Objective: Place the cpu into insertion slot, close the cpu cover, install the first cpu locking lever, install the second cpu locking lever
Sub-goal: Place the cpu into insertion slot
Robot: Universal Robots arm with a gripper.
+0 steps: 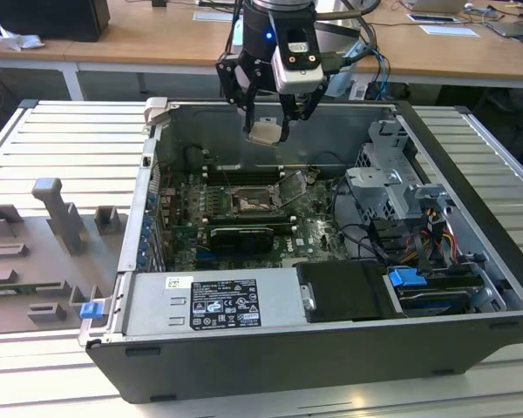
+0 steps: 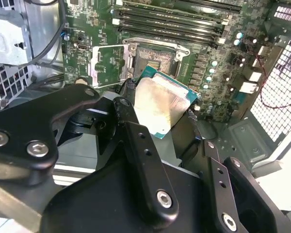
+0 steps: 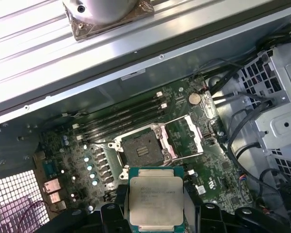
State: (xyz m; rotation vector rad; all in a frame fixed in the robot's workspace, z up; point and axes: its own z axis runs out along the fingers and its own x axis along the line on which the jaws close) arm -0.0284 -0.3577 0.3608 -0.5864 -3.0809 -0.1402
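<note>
- The gripper [image 1: 267, 131] is clenched on the cpu [image 1: 264, 133], which is gripped by its edges and held high over the far part of the open computer case [image 1: 270, 366], well apart from the motherboard [image 1: 187, 228] below.
- The insertion slot [image 1: 248, 202] is left bare on the board, just nearer than the long memory slots [image 1: 244, 171]. The cpu cover [image 1: 293, 187] is tilted up at the exterior view's right of the socket.
- In the second wrist view the chip is seen turned at an angle to the socket's square outline. If that angle is not corrected, a corner is likely to be set on the silver rim and not inside it, and the fine contacts could be bent.
- Only the thin edges of the chip are clamped. A slip is judged possible if the edge is knocked against the rim or the case wall, and the chip could then be dropped onto the board.
- The raised cover is close to the way down. It could be caught by a finger and knocked shut over an empty socket.
- Which corner of the chip belongs to which corner of the socket cannot be told, so a wrongly turned insertion cannot be ruled out.
</note>
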